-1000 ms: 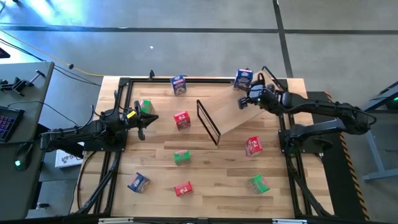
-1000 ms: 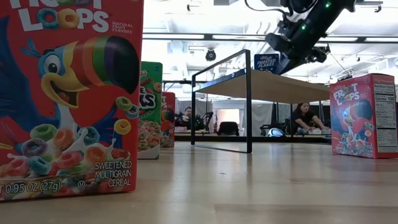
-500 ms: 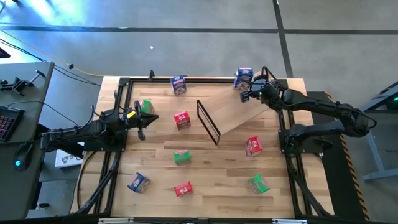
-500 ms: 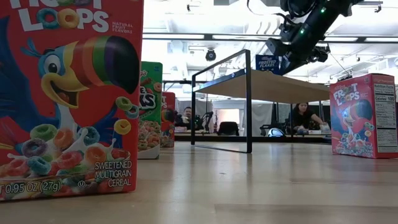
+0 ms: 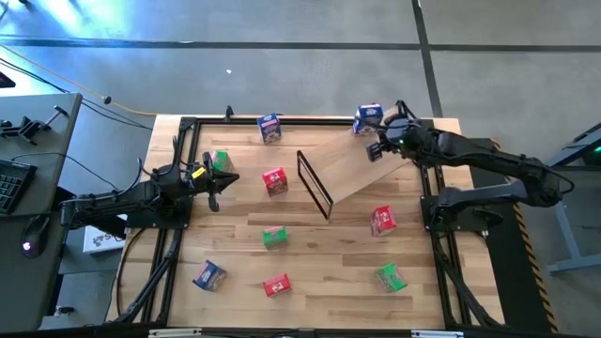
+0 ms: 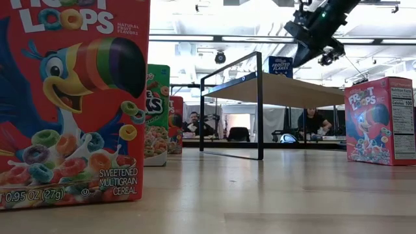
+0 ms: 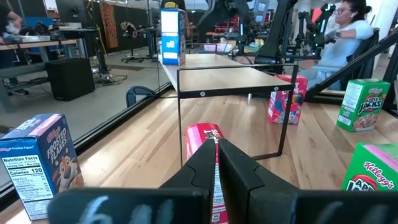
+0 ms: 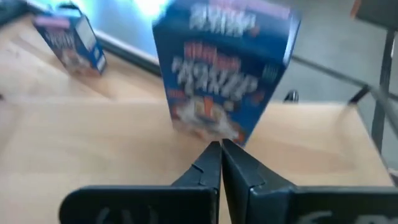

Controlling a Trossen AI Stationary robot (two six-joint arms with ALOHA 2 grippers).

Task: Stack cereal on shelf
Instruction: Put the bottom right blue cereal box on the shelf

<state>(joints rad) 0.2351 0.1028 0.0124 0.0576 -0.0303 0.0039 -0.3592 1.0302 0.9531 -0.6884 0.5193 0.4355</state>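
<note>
The right gripper (image 5: 377,150) hangs over the raised far end of the shelf (image 5: 349,167), fingers pressed together and empty. Just beyond the fingertips a blue cereal box (image 5: 367,118) stands upright on the shelf's far corner — close, apparently not touched. If it is to be nudged square, the push is best kept low and slow, lest the box be tipped. The left gripper (image 5: 212,191) waits shut near a red box (image 5: 274,180).
</note>
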